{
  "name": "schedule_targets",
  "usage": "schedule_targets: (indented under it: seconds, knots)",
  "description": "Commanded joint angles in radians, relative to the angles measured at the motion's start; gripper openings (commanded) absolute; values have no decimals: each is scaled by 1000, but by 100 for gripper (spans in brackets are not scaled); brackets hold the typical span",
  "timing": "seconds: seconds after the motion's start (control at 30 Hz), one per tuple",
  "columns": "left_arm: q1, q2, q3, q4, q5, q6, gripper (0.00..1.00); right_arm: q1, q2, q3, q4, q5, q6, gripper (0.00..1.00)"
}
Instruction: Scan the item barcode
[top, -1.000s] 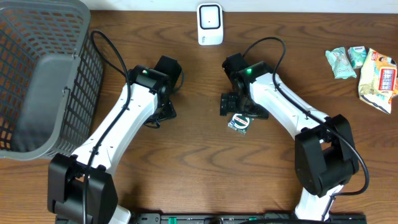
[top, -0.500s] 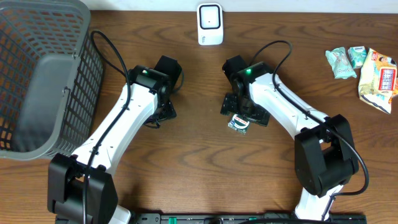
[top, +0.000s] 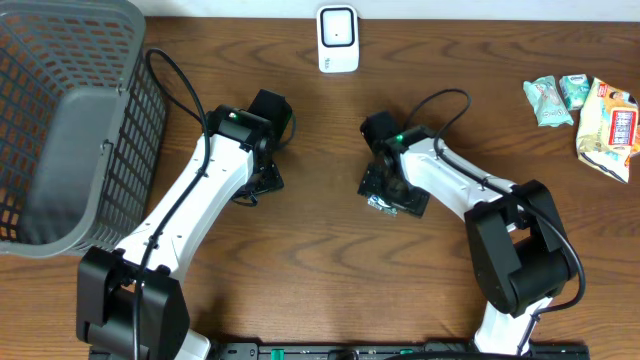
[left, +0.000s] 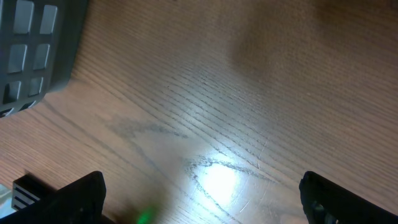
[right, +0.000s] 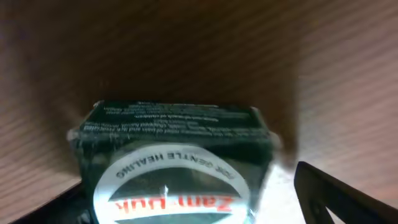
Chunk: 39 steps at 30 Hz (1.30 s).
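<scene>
Your right claw (top: 390, 188) hangs spread around the dark green packet (right: 174, 149) lying on the tabletop (top: 320, 290) at frame centre, likely to lift it toward the white scanner (top: 338, 40) at top centre; your left claw (left: 205, 199) hovers spread, empty, nearby.

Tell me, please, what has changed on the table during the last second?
The right gripper moved down over the green packet, which now lies between its open fingers, not visibly gripped. The packet seems unshifted. The left gripper, basket, scanner and snack packs stayed as they were.
</scene>
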Motion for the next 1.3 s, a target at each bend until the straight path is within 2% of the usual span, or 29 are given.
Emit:
schedule_targets:
  seconds: [0.0, 0.13, 0.23, 0.37, 0.63, 0.87, 0.97, 1.1, 1.27]
  knots:
    - [2, -5, -5, -6, -16, -8, 98, -9, -16, -45, 33, -17, 12, 89]
    - [2, -5, -5, -6, -16, -9, 98, -9, -16, -68, 62, -16, -48, 86]
    - [2, -5, -5, -6, -16, -8, 98, -9, -16, -67, 73, -16, -121, 76]
    - [2, -5, -5, -6, -16, -9, 98, -16, -16, -67, 73, -16, -124, 66]
    - [2, -5, -5, -6, -16, -9, 98, -30, -17, -66, 82, -16, -192, 67]
    - [2, -5, -5, -6, -16, -8, 98, -35, -17, -66, 79, -16, -191, 70]
    - [2, -5, -5, -6, -16, -9, 98, -30, -16, -68, 70, -16, -191, 69]
    - [2, -5, -5, -6, -16, -8, 98, -25, -16, -71, 72, -17, -179, 64]
    - [2, -5, -5, -6, -16, -8, 98, -25, -16, -72, 73, -25, -180, 63]
